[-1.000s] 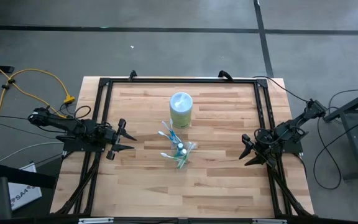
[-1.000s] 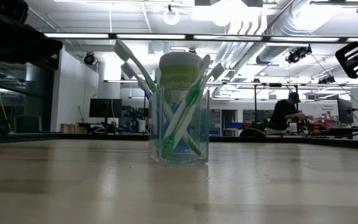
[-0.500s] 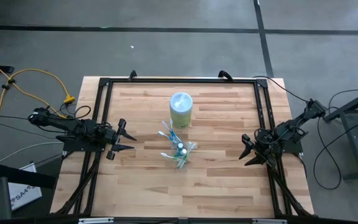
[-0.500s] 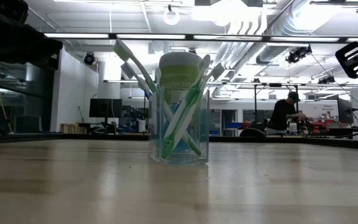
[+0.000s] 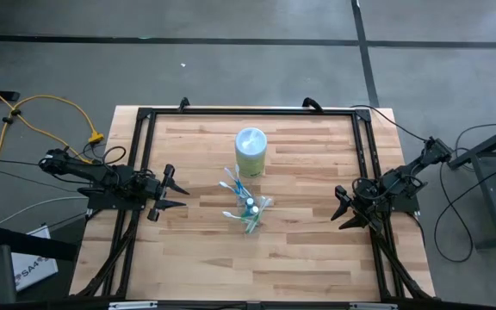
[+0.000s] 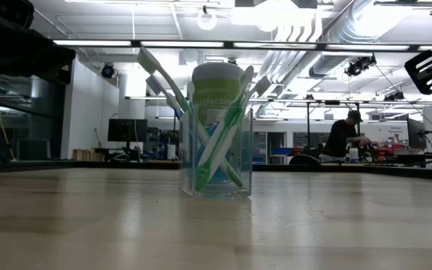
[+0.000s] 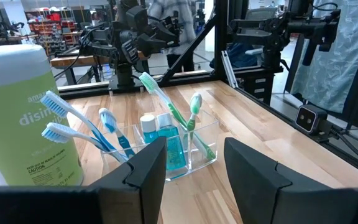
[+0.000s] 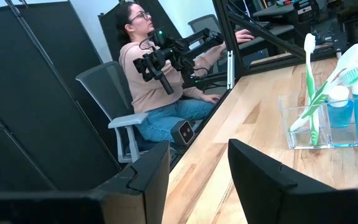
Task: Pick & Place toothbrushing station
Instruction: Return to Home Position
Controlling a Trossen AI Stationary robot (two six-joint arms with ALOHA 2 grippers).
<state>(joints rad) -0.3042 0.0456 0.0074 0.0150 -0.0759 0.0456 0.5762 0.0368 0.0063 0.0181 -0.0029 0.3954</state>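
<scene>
The left hand (image 5: 179,191) hangs over its own side edge of the tabletop (image 5: 300,250), fingers (image 7: 146,167) spread apart with nothing between them, pointing across at the middle of the boards. Straight ahead of it, a little way off, stands the clear cup (image 5: 250,211), upright on the wood. From this hand's side, blue-and-white toothbrushes (image 7: 73,123) lean out of the cup towards the canister. Green-and-white toothbrushes (image 7: 166,102) stand and lean in its other part. The two small blue bottles (image 7: 166,142) stand upright in the middle, caps up. Just beside the cup, on the side nearer the back edge of the tabletop, is a tall pale green canister (image 5: 251,151) with a white lid.

The right hand (image 5: 339,209) hangs over the opposite side edge, facing the left one, its fingers (image 8: 263,177) also parted and empty. The cup (image 8: 328,127) lies ahead of it as well, somewhat farther from this hand than from the left, so the cup sits between the two hands and touches neither. Seen level from the tabletop, the cup (image 6: 216,161) stands in front of the canister (image 6: 217,86), brush heads fanning out above its rim.

Past the tabletop's front edge, a person (image 8: 148,74) sits in a grey chair (image 8: 114,106). Another person (image 6: 343,139) is far off in the room.
</scene>
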